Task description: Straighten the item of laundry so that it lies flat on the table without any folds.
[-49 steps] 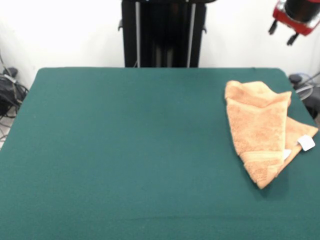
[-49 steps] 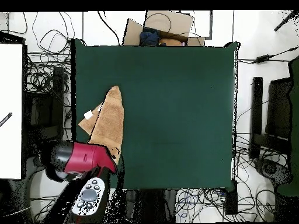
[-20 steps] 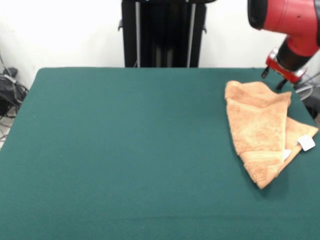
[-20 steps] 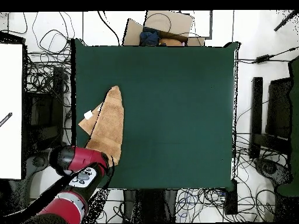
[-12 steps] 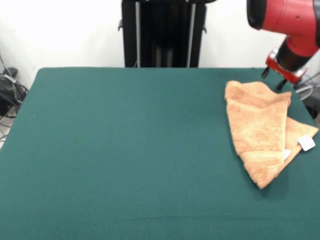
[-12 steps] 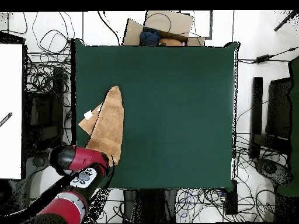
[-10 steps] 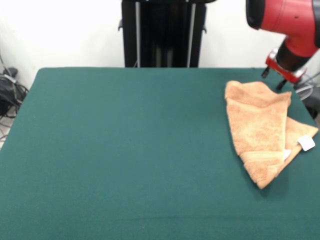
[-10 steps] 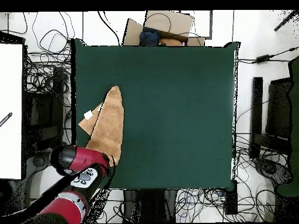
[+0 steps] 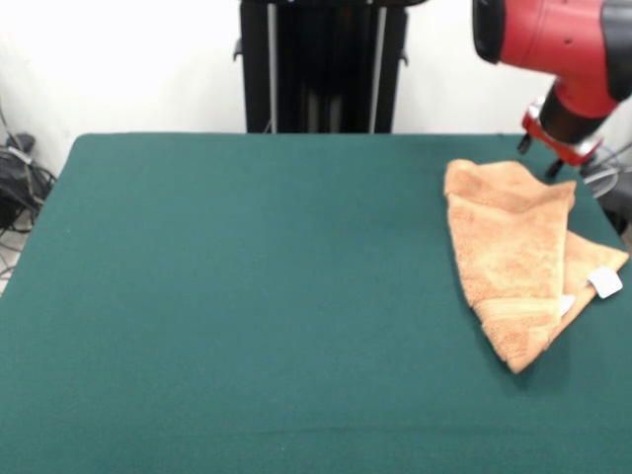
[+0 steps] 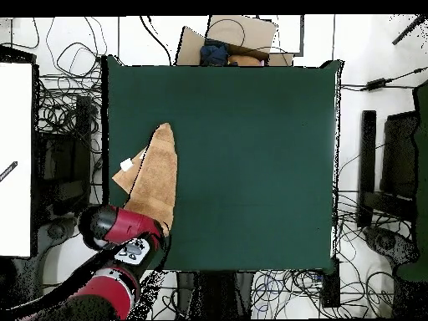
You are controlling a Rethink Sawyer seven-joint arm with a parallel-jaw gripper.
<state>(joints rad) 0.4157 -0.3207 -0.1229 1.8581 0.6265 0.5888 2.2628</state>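
Note:
The orange-tan towel [image 9: 512, 259] lies folded over itself at the right side of the green table [image 9: 247, 296], its white tag [image 9: 604, 281] near the table's right edge. In the overhead view the towel [image 10: 155, 177] lies at the table's left side [image 10: 251, 150]. My gripper [image 9: 537, 158] hangs open and empty just above the towel's far right corner, under the red arm [image 9: 553, 39]. In the overhead view the red arm [image 10: 124, 227] covers the towel's near end and hides the gripper.
The black pedestal [image 9: 322, 64] stands behind the table's far edge. Cables and boxes [image 10: 227, 42] lie on the floor around the table. A white panel [image 10: 17, 159] stands at the overhead view's left.
The arm has come down from the upper right to the towel's far corner. In the last half second it has shifted slightly left; the towel has not moved.

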